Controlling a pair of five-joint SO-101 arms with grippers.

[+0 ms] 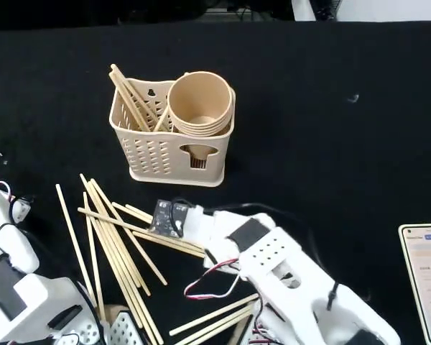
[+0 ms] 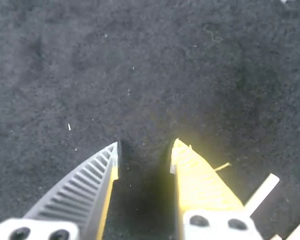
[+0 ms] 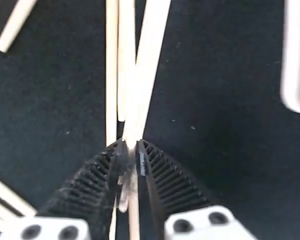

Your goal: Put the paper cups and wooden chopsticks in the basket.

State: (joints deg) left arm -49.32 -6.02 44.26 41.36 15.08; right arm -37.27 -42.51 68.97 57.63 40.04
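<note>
A cream basket (image 1: 158, 154) stands at mid-table holding a stack of paper cups (image 1: 200, 100) and a few wooden chopsticks (image 1: 133, 97) leaning in its left part. Loose chopsticks (image 1: 115, 244) lie fanned on the black cloth in front of it, with more (image 1: 215, 316) near the front edge. My right gripper (image 3: 131, 150) is down among the chopsticks and shut, with chopsticks lying under and past its tips. My left gripper (image 2: 145, 145) hangs open over bare cloth with nothing between its fingers; a chopstick end (image 2: 262, 192) lies beside it.
The right arm (image 1: 273, 266) stretches from the front right toward the chopstick pile. The left arm (image 1: 14, 287) sits at the front left corner. A phone (image 1: 424, 273) lies at the right edge. Open cloth lies behind and to the right of the basket.
</note>
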